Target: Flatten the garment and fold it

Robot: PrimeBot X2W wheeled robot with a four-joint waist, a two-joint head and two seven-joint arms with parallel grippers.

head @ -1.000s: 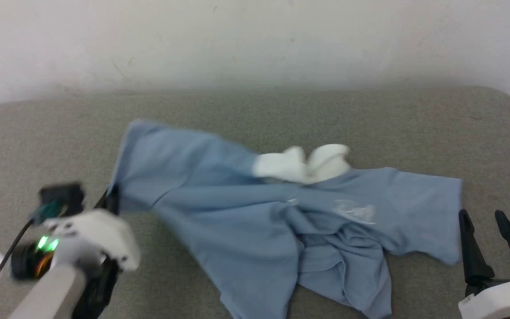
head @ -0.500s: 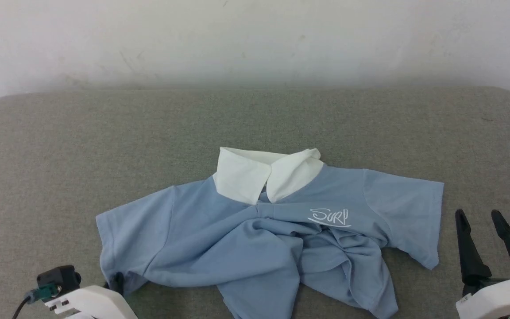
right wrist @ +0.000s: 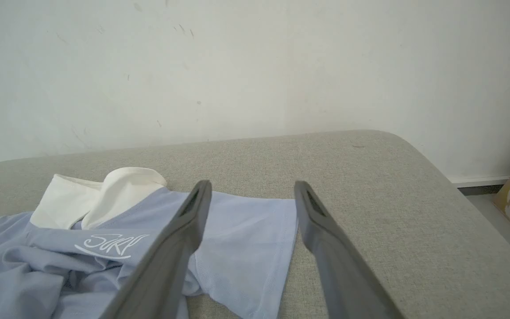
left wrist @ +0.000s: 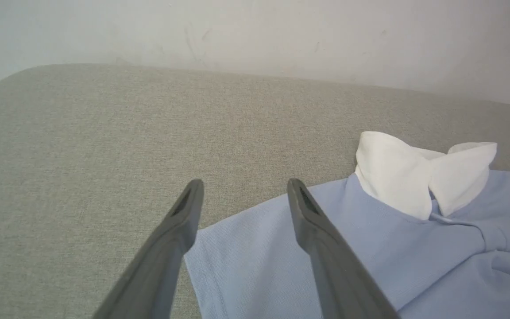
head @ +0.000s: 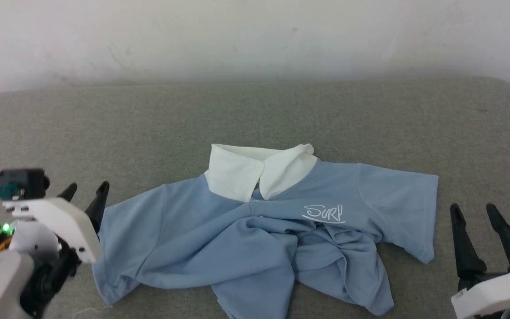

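A: Looking over the bench (head: 104, 124), where is the garment (head: 219, 235)?

B: Lying front-up along the near edge, roughly midway between the two near corners. Its white collar (head: 237, 170) points toward the far edge, and the lower part is bunched in folds below the logo (head: 323, 213).

A: And the claws?

B: The left claw (head: 88, 186) is toward the near left corner, fingers wide apart, right at one sleeve's hem. I can't tell if it touches. The right claw (head: 472, 207) is toward the near right corner, also spread wide, just beside the other sleeve and not gripping it.
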